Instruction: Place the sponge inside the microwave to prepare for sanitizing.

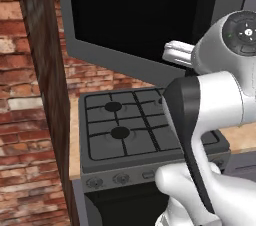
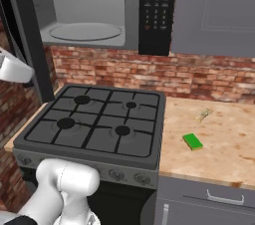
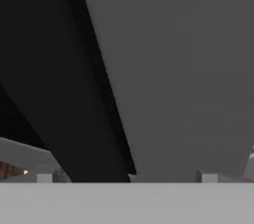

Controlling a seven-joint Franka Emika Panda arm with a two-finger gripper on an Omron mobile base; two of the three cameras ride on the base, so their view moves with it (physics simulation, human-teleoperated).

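Fingertips barely clear the bottom of the hand view, two pale stubs set apart with nothing between them, so we read the gripper (image 3: pixel 126 177) as open. Its surroundings are hard to make out: a dark slanted band against flat grey. We see the sponge (image 2: pixel 192 142) lying flat on the wooden counter (image 2: pixel 224 139) right of the gas stove (image 2: pixel 94 122), green side up, long axis running diagonally toward the brick wall. Above, the microwave (image 2: pixel 79 30) stands open, turntable showing. Keypad (image 2: pixel 156 10) writing is too small to read.
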